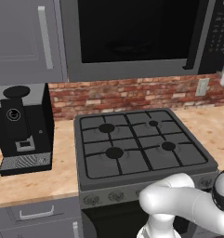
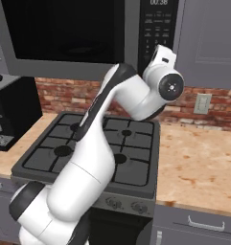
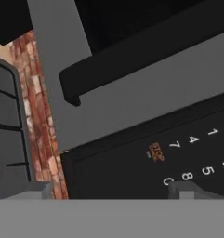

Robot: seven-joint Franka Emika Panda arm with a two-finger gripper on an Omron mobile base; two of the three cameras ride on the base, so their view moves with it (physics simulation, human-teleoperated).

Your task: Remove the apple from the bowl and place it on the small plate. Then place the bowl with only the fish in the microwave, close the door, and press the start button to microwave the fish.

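Hand view, keypad (image 3: 178,153) cut off (rolled), door (image 3: 132,93) shut

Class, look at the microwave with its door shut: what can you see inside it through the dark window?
Through the door of the microwave, a faint round shape shows low in the dark window, perhaps the turntable or a dish. The tinted glass hides whether any food sits there.
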